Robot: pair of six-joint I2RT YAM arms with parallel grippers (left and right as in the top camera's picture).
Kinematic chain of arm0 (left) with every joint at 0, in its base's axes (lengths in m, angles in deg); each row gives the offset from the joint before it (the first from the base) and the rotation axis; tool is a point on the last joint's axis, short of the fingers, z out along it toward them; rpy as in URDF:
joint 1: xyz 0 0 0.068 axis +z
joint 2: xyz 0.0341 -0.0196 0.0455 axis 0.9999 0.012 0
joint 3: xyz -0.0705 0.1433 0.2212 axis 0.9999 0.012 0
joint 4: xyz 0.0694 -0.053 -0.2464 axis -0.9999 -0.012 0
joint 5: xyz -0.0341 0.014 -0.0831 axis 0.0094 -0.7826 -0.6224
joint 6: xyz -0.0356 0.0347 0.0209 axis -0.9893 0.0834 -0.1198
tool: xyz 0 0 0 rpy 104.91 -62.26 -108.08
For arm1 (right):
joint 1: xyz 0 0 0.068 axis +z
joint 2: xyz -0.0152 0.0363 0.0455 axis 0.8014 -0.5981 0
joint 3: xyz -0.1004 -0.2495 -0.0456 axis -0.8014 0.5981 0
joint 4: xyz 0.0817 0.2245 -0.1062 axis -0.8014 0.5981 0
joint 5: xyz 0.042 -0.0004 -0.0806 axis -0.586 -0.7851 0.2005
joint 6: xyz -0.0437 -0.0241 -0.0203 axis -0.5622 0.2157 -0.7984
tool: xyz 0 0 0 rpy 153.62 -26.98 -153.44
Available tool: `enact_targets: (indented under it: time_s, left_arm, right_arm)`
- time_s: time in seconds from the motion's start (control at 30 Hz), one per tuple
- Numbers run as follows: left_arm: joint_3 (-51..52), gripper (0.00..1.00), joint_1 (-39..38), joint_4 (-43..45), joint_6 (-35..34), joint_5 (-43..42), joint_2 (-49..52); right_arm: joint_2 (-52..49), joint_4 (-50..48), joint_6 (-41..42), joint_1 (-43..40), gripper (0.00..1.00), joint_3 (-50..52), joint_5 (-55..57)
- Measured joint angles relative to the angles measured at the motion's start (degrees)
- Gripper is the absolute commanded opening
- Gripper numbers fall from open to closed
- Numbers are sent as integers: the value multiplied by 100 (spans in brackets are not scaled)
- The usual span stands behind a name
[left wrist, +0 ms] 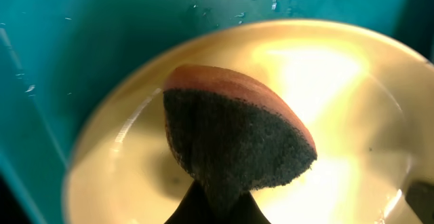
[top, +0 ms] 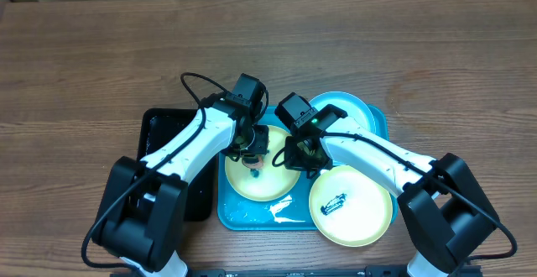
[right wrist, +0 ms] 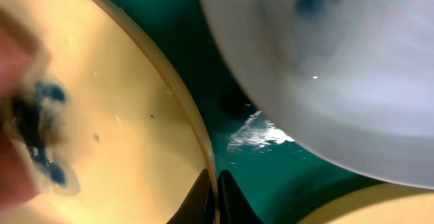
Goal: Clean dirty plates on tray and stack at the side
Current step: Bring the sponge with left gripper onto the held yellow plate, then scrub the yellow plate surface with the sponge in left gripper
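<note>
Three plates lie on the blue tray [top: 239, 216]. My left gripper [top: 251, 161] is shut on a sponge [left wrist: 230, 142], orange on top with a dark scouring face. It holds the sponge over the middle yellow-green plate [top: 268, 189]. My right gripper [right wrist: 215, 197] is shut on that plate's right rim [right wrist: 196, 136], one finger on each side of the edge. This plate carries a dark blue smudge [right wrist: 34, 129]. A second yellow-green plate [top: 352, 206] at front right bears a dark mark. The light blue plate [top: 351, 109] sits at the back, partly under the right arm.
A smaller black tray [top: 155, 134] lies left of the blue tray, partly under the left arm. White wet streaks show on the blue tray's floor [right wrist: 261, 132]. Bare wooden table [top: 84, 59] surrounds both trays.
</note>
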Motion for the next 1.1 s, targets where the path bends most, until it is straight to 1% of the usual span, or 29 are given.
enact_targets:
  time_s: [0.13, 0.27, 0.43, 0.57, 0.73, 0.83, 1.1]
  left_arm:
    - [0, 4, 0, 83, -98, -96, 17]
    - [0, 4, 0, 179, -103, -116, 17]
    - [101, 4, 0, 612, -105, -107, 17]
    - [426, 4, 0, 1117, -149, -105, 17]
    - [743, 4, -4, 1394, -249, -131, -107]
    - [857, 4, -26, 1296, -546, 13, -190]
    - [872, 4, -70, 527, -1331, 706, -275]
  right_arm:
    - [0, -216, 485, 0, 4, 0, -195]
    - [0, -319, 780, -2, 4, 0, -240]
    - [-2, -332, 918, -2, 4, 0, -254]
    - [-9, -326, 968, 0, 4, 0, -254]
    - [-83, -293, 997, 4, 4, 2, -258]
    - [-114, -289, 992, 11, 4, 7, -282]
    - [-114, -282, 970, 44, 4, 7, -319]
